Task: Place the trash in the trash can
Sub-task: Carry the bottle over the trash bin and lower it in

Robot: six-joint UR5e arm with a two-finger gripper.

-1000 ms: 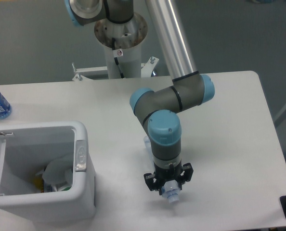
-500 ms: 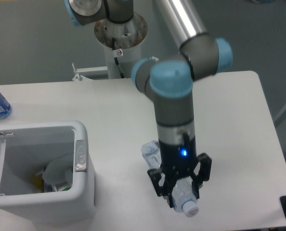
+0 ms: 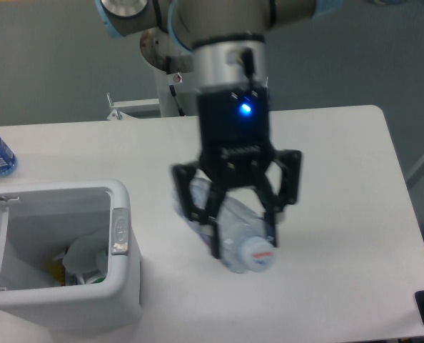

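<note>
Gripper (image 3: 242, 239) has risen high off the table w/ the bottle (image 3: 230, 232) clamped between its jaws, cap toward camera. A sec ago it was low by the table. Lift done; carry left to bin (image 3: 123, 246) next, tissue (image 3: 83, 256) looks already inside

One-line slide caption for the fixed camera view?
Black two-finger gripper holds a crushed clear plastic bottle above the table, right of the open white rectangular trash can.

a black gripper (image 3: 244, 239) with a blue light, clear bottle (image 3: 230, 232), white trash can (image 3: 123, 286).
</note>
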